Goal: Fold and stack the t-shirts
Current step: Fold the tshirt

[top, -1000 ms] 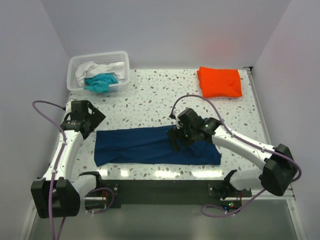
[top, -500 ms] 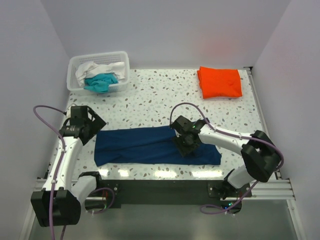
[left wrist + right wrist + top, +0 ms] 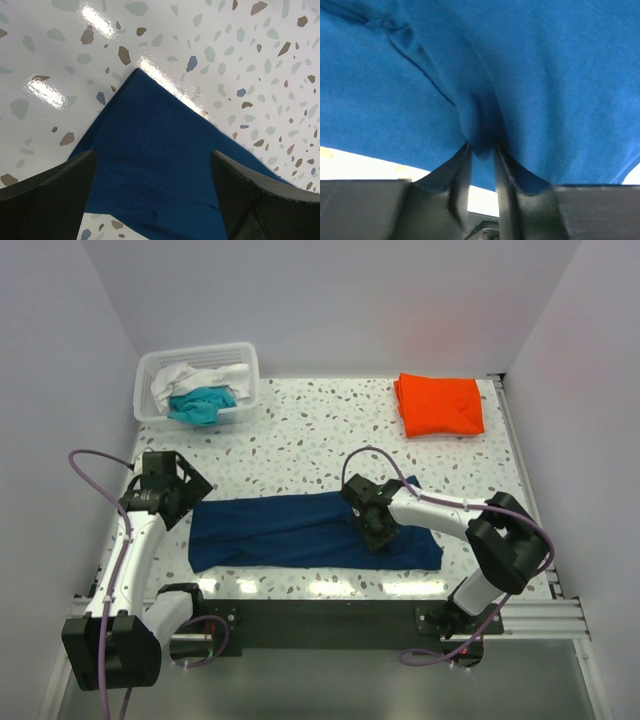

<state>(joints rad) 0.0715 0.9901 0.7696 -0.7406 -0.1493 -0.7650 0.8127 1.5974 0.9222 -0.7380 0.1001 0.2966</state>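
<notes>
Two grippers work the near strip of the surface, both at the navy t-shirt, which lies there as a long flat band running left to right. The right gripper sits on the band's right half. Its wrist view shows the jaws drawn almost together with a small ridge of navy cloth pinched between them. The left gripper hovers over the band's left end with its fingers spread wide. It holds nothing, and the shirt's pointed corner lies between them.

The pinch looks shallow, so the cloth may well slide out once the arm lifts. If it has caught only the top layer, the fold would open unevenly. With the left end unheld, any pull from the right would likely drag the whole band across the slick surface and bunch it rather than fold it.

Well beyond the navy shirt's right end lies the orange t-shirt, already folded. Far behind its left end stands the white basket, with the teal t-shirt and the white t-shirt crumpled inside.
</notes>
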